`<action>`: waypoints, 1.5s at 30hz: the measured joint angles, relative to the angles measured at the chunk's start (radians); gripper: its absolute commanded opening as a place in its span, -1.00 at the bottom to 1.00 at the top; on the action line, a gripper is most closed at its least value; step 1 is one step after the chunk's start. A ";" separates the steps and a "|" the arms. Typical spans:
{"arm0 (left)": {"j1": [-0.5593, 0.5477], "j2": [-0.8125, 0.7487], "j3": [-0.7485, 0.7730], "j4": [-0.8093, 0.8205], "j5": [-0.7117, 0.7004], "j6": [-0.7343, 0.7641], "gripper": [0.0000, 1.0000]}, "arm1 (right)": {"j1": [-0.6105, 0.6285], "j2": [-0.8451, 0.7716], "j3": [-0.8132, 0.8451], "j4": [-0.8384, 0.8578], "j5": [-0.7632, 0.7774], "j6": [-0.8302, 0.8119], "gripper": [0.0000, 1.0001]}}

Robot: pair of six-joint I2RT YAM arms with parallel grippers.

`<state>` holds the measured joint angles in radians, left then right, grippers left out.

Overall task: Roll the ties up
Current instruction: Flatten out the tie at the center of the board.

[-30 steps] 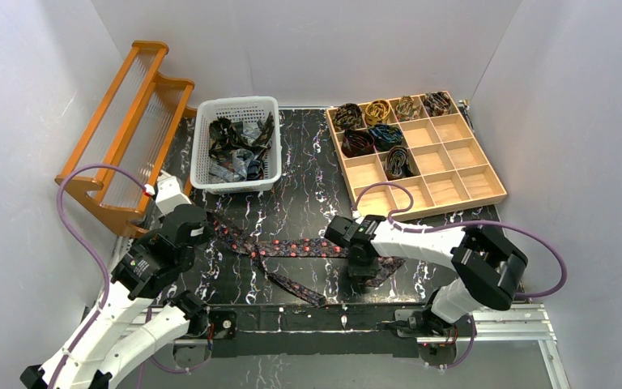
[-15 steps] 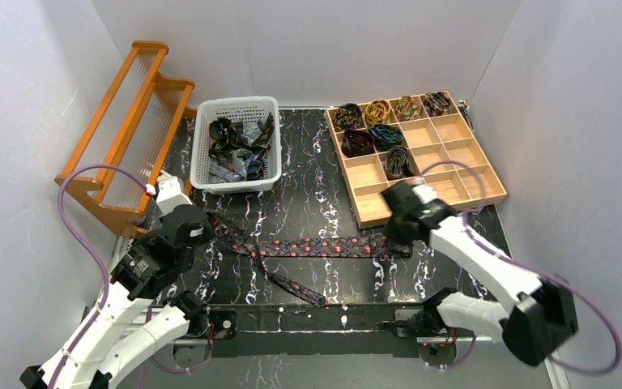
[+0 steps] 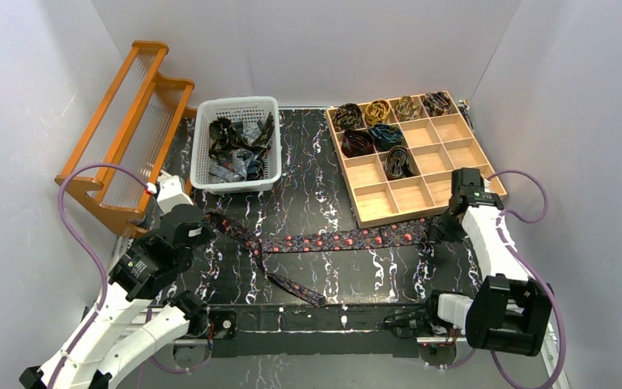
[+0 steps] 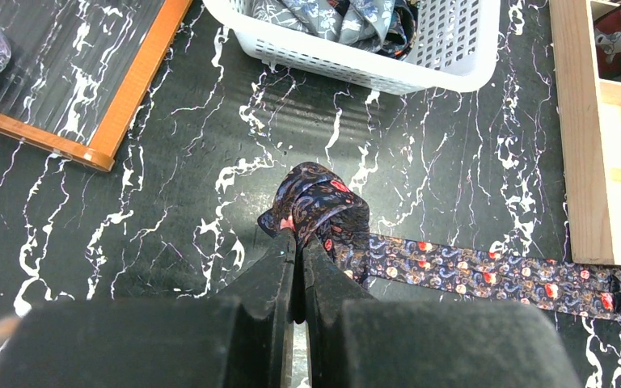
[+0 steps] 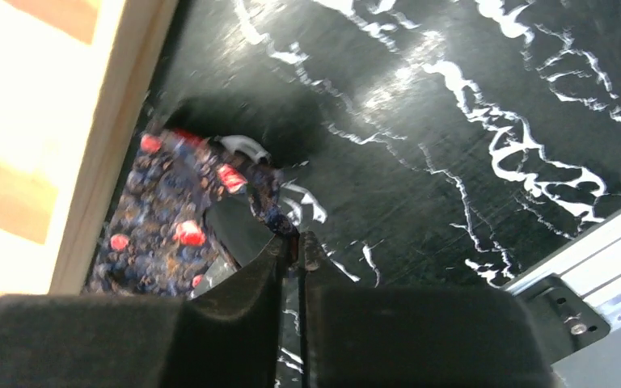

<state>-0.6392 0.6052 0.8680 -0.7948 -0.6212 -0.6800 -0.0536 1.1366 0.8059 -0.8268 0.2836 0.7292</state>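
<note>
Across the black, white-veined marble table, boxed by plain white walls, sat a wooden rack at left, a white basket of loose ties, and a wooden grid tray with 7 coiled ties. The dotted tie, dark with red-pink dots, lay stretched left to right mid-table, with 1 narrow tail angling toward the near edge. The left gripper was pinched tight on its bunched left end. The right gripper was clamped on the right end, just beside the tray.
</note>
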 measured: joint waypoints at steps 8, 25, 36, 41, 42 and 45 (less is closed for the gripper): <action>0.000 0.000 0.003 -0.005 -0.003 0.008 -1.00 | -0.209 0.041 0.037 0.034 0.071 -0.114 0.30; 0.000 -0.032 -0.035 -0.034 -0.041 -0.044 0.04 | -0.054 -0.098 -0.032 0.177 -0.534 -0.181 -0.12; 0.000 -0.030 0.027 -0.180 -0.137 -0.189 0.46 | 0.601 0.167 -0.053 0.363 -0.575 -0.149 0.03; 0.000 -0.035 0.031 -0.192 -0.138 -0.206 0.47 | 0.883 0.248 -0.039 0.433 -0.576 -0.114 0.18; 0.000 -0.035 0.031 -0.192 -0.137 -0.208 0.47 | 0.940 0.267 -0.027 0.444 -0.570 -0.111 0.20; 0.000 -0.035 0.031 -0.191 -0.128 -0.211 0.47 | 1.092 0.333 0.025 0.467 -0.531 -0.121 0.24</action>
<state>-0.6392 0.5705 0.8989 -0.9859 -0.7490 -0.8906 1.0386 1.4700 0.8307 -0.3599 -0.2470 0.6083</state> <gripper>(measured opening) 0.731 0.604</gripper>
